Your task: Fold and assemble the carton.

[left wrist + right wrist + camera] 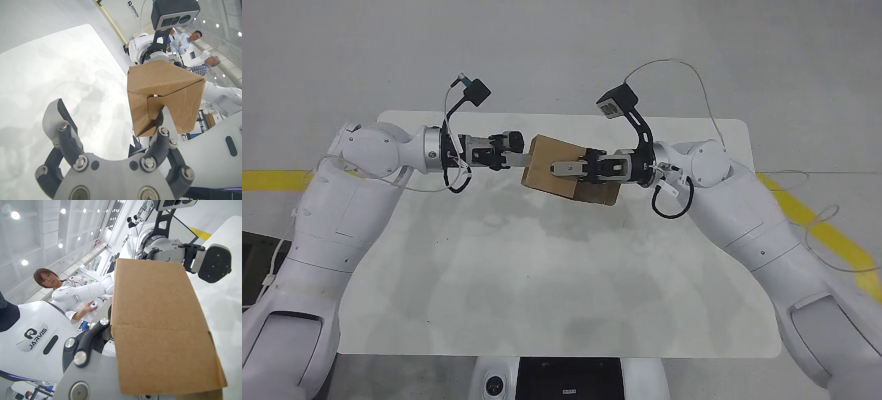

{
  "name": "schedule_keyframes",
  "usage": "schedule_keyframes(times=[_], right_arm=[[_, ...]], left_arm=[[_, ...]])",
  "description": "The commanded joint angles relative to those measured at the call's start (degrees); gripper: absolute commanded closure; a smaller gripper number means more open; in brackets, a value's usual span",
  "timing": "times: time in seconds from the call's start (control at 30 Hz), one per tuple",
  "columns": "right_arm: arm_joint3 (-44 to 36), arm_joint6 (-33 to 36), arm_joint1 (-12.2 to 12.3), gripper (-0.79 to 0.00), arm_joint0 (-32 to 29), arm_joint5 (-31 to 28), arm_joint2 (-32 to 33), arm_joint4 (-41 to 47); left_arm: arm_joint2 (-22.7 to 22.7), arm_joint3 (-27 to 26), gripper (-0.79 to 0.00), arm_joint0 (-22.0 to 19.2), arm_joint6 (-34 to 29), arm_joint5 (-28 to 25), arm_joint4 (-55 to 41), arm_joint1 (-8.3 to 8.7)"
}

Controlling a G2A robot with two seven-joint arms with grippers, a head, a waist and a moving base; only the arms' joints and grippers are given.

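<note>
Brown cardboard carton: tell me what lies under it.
The white table lies below the brown cardboard carton, which the right gripper holds. The patch straight beneath is covered from above.

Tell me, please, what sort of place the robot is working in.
Probably a robotics lab or showroom: a white table on a grey floor marked with yellow tape, under a high ceiling with rows of spotlights.

Top view down over the table; both wrist views close, seemingly upward-tilted, carton in common.
</note>
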Motion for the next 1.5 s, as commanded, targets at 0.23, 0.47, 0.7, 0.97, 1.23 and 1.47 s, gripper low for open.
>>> schedule_keyframes(times=[0.23, 0.47, 0.7, 0.97, 1.23, 1.47], right_arm=[[0.1, 0.2, -0.2, 0.000, -0.1, 0.2, 0.2, -0.4], [0.1, 0.3, -0.4, 0.000, -0.2, 0.3, 0.0, -0.4], [0.3, 0.3, -0.6, 0.000, -0.4, 0.3, 0.0, -0.2], [0.5, 0.6, -0.7, 0.000, -0.9, 0.6, 0.4, 0.0], [0.0, 1.5, -0.8, 0.000, -1.8, 1.5, 0.9, 1.1], [-0.6, 2.0, -0.8, 0.000, -2.5, 2.0, 2.0, 1.9]], left_arm=[[0.2, -0.4, -0.785, 0.2, -1.0, -0.2, -1.2, -0.13], [0.5, -0.7, -0.785, 0.3, -1.5, -0.2, -1.7, -0.26], [0.9, -0.6, -0.785, 0.4, -2.1, -0.2, -2.1, -0.38], [0.8, -0.1, -0.785, 0.5, -2.2, 0.3, -3.0, -0.49], [0.4, 1.4, -0.785, 0.4, -2.6, 0.1, -3.6, -0.51], [0.4, 2.0, -0.785, 0.7, -4.1, -0.9, -6.0, -0.61]])
